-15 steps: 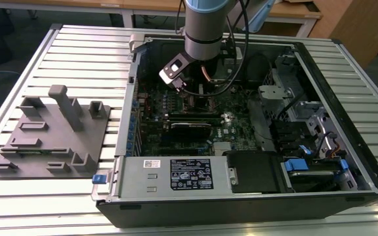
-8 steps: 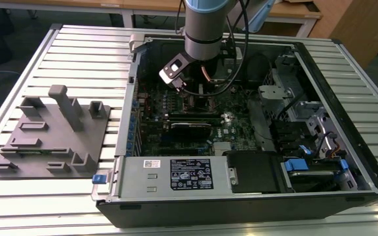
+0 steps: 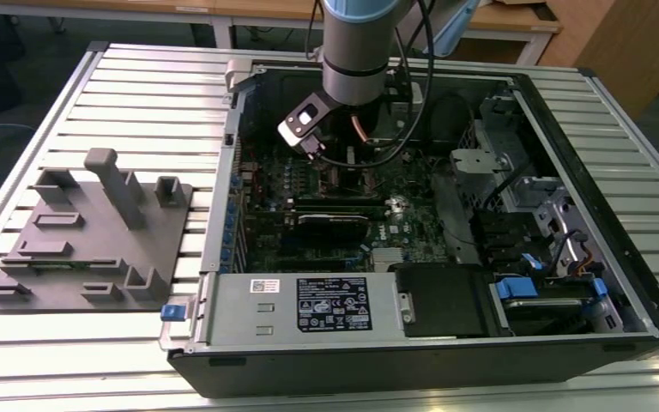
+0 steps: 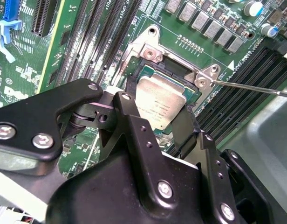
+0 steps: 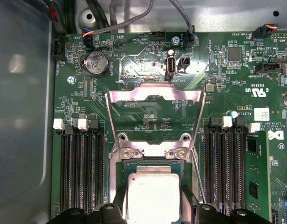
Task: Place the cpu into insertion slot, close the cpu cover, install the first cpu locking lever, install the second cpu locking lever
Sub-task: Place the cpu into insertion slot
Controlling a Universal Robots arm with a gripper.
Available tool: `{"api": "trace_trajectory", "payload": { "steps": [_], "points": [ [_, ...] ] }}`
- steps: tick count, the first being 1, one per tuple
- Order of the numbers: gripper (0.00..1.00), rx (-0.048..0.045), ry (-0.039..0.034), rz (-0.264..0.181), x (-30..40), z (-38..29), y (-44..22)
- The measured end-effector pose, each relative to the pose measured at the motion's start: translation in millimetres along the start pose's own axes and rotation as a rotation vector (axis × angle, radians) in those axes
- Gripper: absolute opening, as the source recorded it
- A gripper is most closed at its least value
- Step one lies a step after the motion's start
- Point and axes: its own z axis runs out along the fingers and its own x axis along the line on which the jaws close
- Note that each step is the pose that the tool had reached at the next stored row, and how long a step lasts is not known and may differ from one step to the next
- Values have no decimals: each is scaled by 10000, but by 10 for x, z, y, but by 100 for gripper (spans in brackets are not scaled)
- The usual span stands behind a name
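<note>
Hung right over the socket (image 5: 150, 150), gripper (image 4: 160, 106) clamped on the chip (image 4: 157, 95) by its edges, cover (image 5: 155, 94) flipped up behind the socket for clearance.

cpu (image 4: 160, 100) (image 5: 153, 196): you see a small flat square chip with a dull silver-grey top in both wrist views. It sits over the slot, between the two black fingers of the gripper (image 4: 160, 106), which touch two of its sides. You cannot tell if it is all the way down.
insertion slot (image 4: 150, 52): a square socket with a silver rim on the green board, right under the chip.
cpu cover (image 5: 155, 95): a thin shiny frame with a big window. It is open, swung back from the slot.
locking lever (image 4: 255, 87): one thin silver rod beside the slot, sticking out, not hooked down.
</note>
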Motion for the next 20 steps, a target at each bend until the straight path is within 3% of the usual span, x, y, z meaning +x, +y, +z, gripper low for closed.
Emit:
{"api": "trace_trajectory", "payload": {
  "steps": [14, 16, 17, 20],
  "points": [
    [54, 0, 0, -1, -1, 23, 0],
    [55, -9, 13, 0, 1, 28, 1],
    [61, -6, 10, 0, 1, 28, 0],
    [61, 0, 0, -1, -1, 25, 0]
  ]
}}
